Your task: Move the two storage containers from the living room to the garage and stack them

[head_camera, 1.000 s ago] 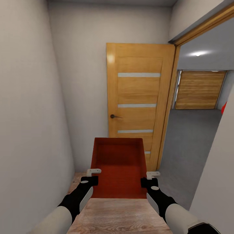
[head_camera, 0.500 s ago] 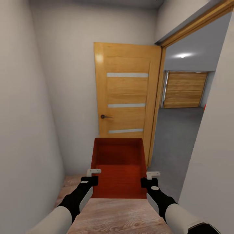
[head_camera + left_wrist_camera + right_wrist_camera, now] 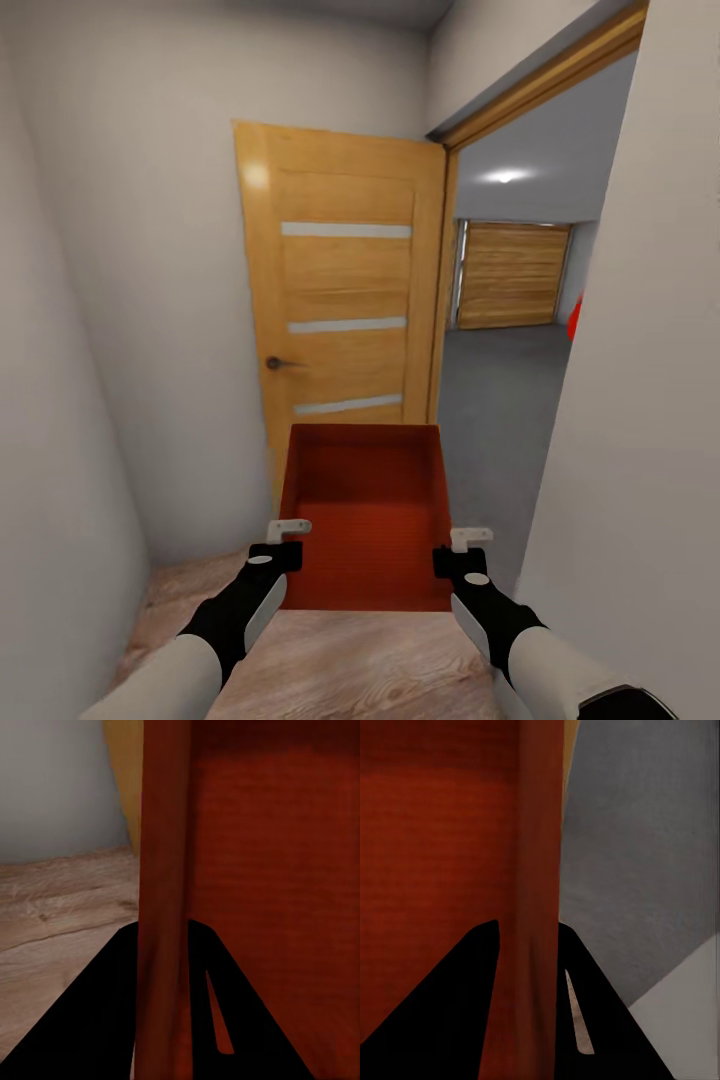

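One orange-red storage container [image 3: 365, 520] is held up in front of me, between both hands. My left gripper [image 3: 285, 545] is shut on its left wall [image 3: 161, 870]. My right gripper [image 3: 455, 550] is shut on its right wall [image 3: 540, 870]. In each wrist view the wall runs between the two dark fingers [image 3: 97, 1020] [image 3: 450, 1005]. Through the doorway ahead on the right lies the garage, with its dark grey concrete floor [image 3: 495, 400]. A small orange-red patch [image 3: 574, 318] peeks past the wall edge there; I cannot tell what it is.
An open wooden door [image 3: 345, 300] with pale stripes stands just beyond the container. A white wall [image 3: 640, 400] is close on the right and another [image 3: 60, 400] on the left. Light wood planks [image 3: 330, 660] are underfoot. A wood-plank door [image 3: 512, 275] closes the garage's far end.
The whole view has swung right: the door and doorway sit further left in the picture and the right wall looms larger. The container and both grippers hold the same pose.
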